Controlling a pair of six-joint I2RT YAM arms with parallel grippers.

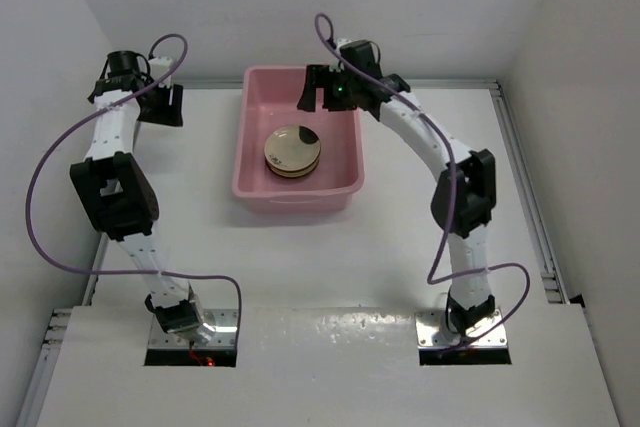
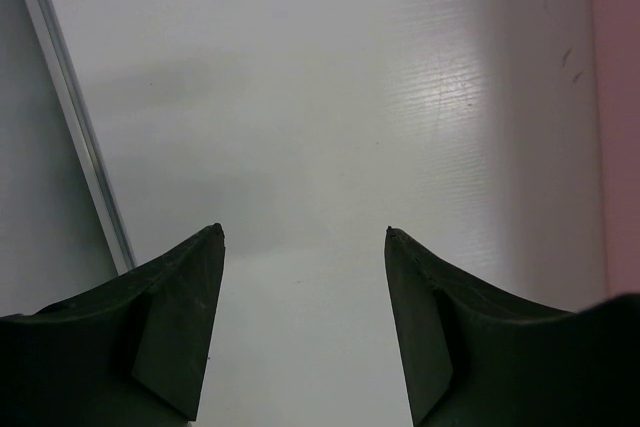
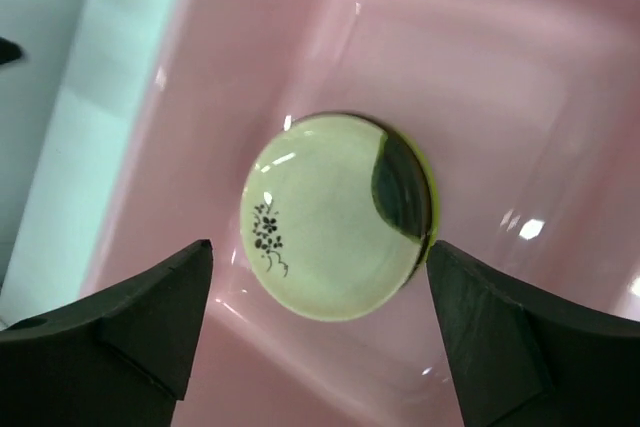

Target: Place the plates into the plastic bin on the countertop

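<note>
Plates (image 1: 292,150) stacked inside bin (image 1: 300,197), cream one with dark patch on top. Right gripper (image 1: 320,97) held above stack, fingers spread wide, empty. Left gripper (image 1: 160,105) held over countertop (image 1: 350,267) beside bin, fingers apart, empty.

This looks like a robot test cell in a lab. A bare white tabletop (image 1: 200,217) is boxed in by plain white walls (image 1: 300,7) on the left, far and right, with metal strips (image 1: 528,197) along its edges. A left arm (image 1: 115,192) and a right arm (image 1: 425,142) are bolted to mounts (image 1: 190,332) at the near edge, trailing loose purple cables (image 1: 31,197). The household ware is a pink bin (image 1: 250,147) holding plates (image 1: 292,150).
</note>
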